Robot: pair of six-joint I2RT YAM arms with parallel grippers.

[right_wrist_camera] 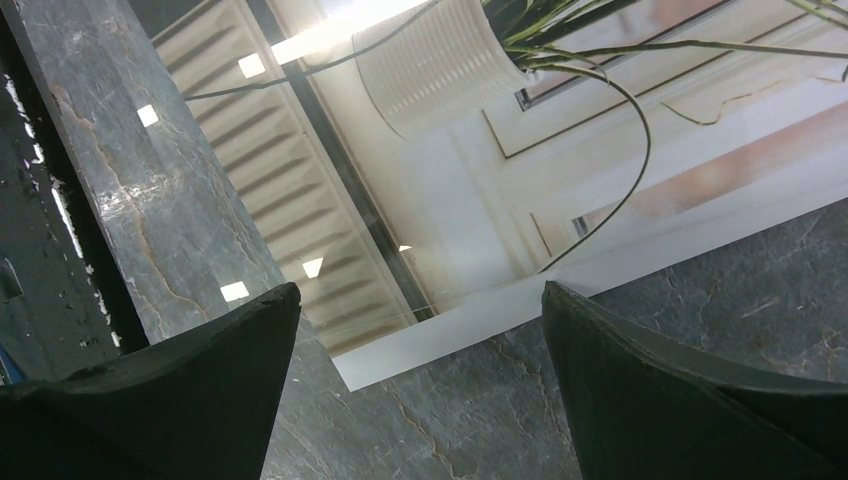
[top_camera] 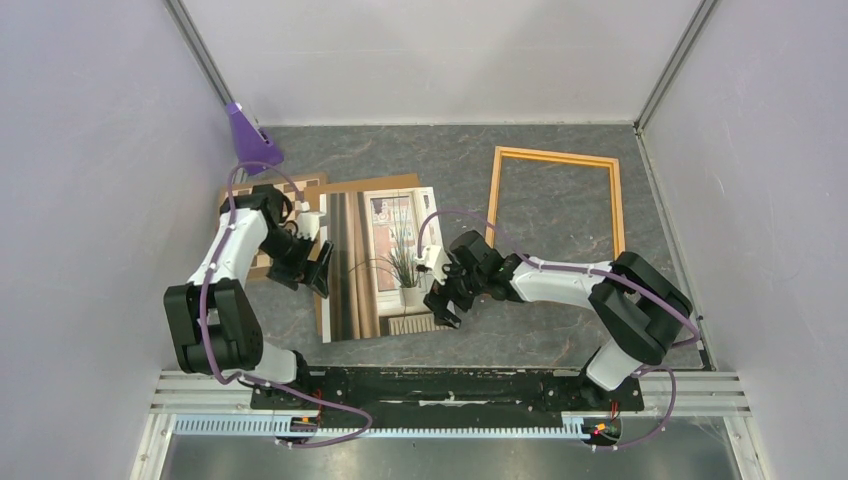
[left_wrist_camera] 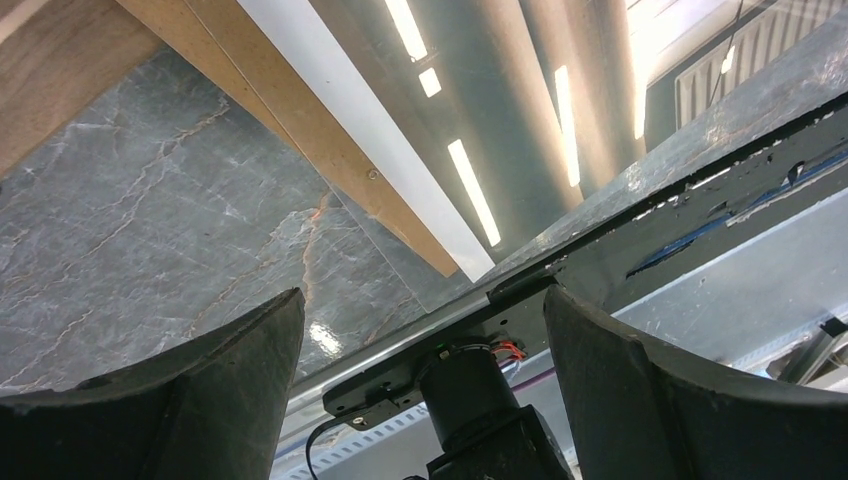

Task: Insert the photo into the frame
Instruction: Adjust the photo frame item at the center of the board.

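Observation:
The photo (top_camera: 380,265), a glossy print of a spiky potted plant by a window, lies flat mid-table on a brown backing board (top_camera: 392,183). The frame (top_camera: 556,154), light orange and thin-railed, lies apart at the back right with bare table inside it. My left gripper (top_camera: 318,268) hovers open at the photo's left edge. In the left wrist view the photo (left_wrist_camera: 480,100) and the board's edge (left_wrist_camera: 300,130) lie beyond the open gripper (left_wrist_camera: 422,293). My right gripper (top_camera: 445,305) is open over the photo's near right corner. That white-bordered corner of the photo (right_wrist_camera: 480,200) sits between the open gripper (right_wrist_camera: 420,288) fingers.
A brown-and-white chessboard (top_camera: 262,195) pokes out behind the left arm. A purple object (top_camera: 250,135) stands at the back left corner. Walls close in the table on three sides. The arms' black base rail (top_camera: 450,385) runs along the near edge.

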